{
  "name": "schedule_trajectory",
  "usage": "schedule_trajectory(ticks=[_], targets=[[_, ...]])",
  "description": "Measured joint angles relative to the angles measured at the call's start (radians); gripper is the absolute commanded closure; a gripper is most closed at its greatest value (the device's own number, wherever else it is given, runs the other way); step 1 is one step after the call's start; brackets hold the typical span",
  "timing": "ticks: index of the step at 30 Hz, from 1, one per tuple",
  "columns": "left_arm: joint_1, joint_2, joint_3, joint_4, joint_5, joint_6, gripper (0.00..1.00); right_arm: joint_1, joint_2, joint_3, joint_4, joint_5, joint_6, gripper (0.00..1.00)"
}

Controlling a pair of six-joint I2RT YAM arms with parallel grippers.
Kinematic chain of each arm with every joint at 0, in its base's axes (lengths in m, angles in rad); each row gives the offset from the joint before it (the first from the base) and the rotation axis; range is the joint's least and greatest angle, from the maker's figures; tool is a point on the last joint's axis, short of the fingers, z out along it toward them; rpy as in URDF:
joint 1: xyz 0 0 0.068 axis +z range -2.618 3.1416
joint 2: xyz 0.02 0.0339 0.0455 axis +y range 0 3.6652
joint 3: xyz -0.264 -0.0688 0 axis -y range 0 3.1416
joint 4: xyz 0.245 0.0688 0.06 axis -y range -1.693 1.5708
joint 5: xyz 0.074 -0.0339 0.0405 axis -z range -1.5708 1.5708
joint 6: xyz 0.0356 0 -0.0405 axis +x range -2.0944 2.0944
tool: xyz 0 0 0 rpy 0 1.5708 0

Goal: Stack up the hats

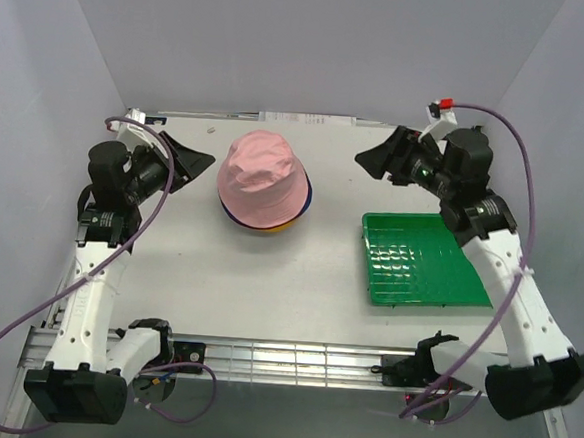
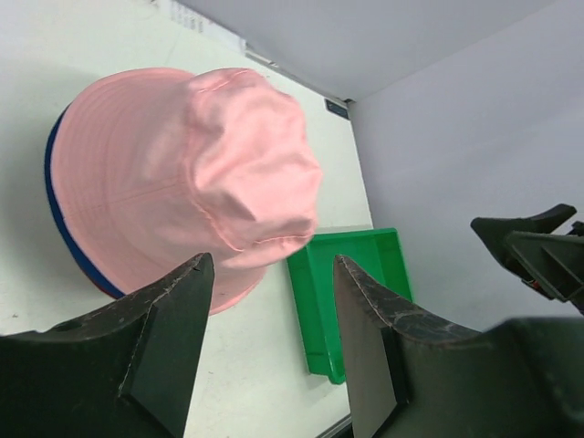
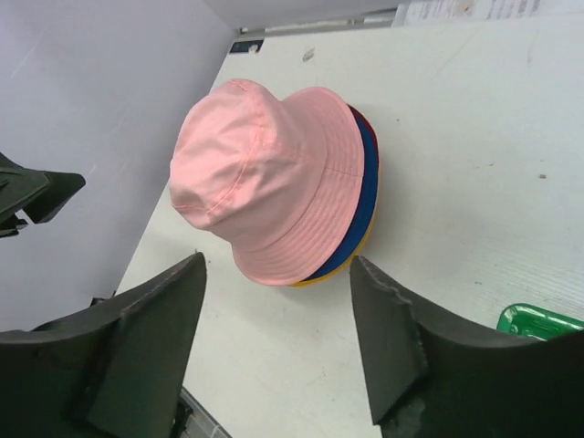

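Observation:
The hats stand in one pile at the back middle of the table. A pink hat [image 1: 261,173] is on top, and blue, dark red and yellow brims [image 1: 294,214] show under it. The pile also shows in the left wrist view [image 2: 182,173] and the right wrist view [image 3: 274,182]. A grey hat is not in view. My left gripper [image 1: 194,159] is open and empty, left of the pile and apart from it. My right gripper [image 1: 377,157] is open and empty, right of the pile and apart from it.
A green plastic tray [image 1: 419,260] lies on the table at the right, below the right gripper; it also shows in the left wrist view [image 2: 351,292]. White walls close in the back and sides. A metal rail [image 1: 282,359] runs along the near edge.

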Motion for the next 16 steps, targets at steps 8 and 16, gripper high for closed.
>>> schedule_trajectory(ticks=[8, 16], targets=[[0.000, -0.089, 0.044, -0.007, 0.092, 0.013, 0.35, 0.001, -0.329, -0.196, -0.071, 0.141, -0.090, 0.08], [0.000, -0.114, 0.044, -0.037, 0.114, 0.029, 0.34, 0.001, -0.331, -0.210, -0.123, 0.151, -0.132, 0.05]])
